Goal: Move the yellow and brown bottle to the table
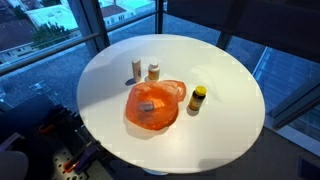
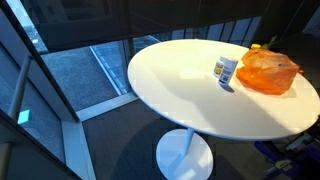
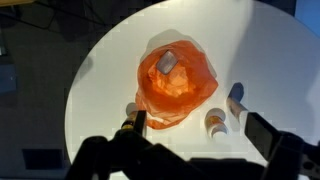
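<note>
The yellow and brown bottle point(image 1: 197, 98) stands upright on the round white table point(image 1: 230, 80), just beside the orange bag point(image 1: 153, 105). In the wrist view the bottle point(image 3: 128, 123) shows at the lower left, partly hidden behind my left finger. In an exterior view only its yellow cap point(image 2: 254, 47) peeks out behind the bag point(image 2: 268, 72). My gripper point(image 3: 198, 122) is open and empty, high above the table point(image 3: 110, 70), near the bag point(image 3: 175, 80). It does not show in either exterior view.
Two pale, light-capped bottles point(image 1: 135, 68) point(image 1: 153, 72) stand close together behind the bag; in the wrist view they point(image 3: 215, 122) point(image 3: 235, 100) lie between my fingers. A small grey object point(image 3: 167, 62) lies in the bag. Glass walls surround the table.
</note>
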You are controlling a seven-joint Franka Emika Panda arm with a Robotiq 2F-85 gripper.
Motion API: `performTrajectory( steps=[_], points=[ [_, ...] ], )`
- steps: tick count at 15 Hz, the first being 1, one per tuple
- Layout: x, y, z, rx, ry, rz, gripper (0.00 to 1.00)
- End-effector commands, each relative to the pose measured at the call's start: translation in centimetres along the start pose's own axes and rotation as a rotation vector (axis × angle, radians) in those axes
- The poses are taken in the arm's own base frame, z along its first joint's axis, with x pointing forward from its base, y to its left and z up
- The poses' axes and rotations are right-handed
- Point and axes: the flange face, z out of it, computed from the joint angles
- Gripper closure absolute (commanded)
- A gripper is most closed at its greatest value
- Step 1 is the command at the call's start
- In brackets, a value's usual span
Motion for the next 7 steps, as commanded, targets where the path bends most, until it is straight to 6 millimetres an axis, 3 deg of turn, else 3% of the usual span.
performTrajectory(
  steps=[1, 7],
  points=[
    [-0.45, -0.03, -0.26, 0.001, 0.005, 0.0, 0.0],
    [-0.85, -0.17, 0.3, 0.003, 0.002, -0.002, 0.0]
  ],
)
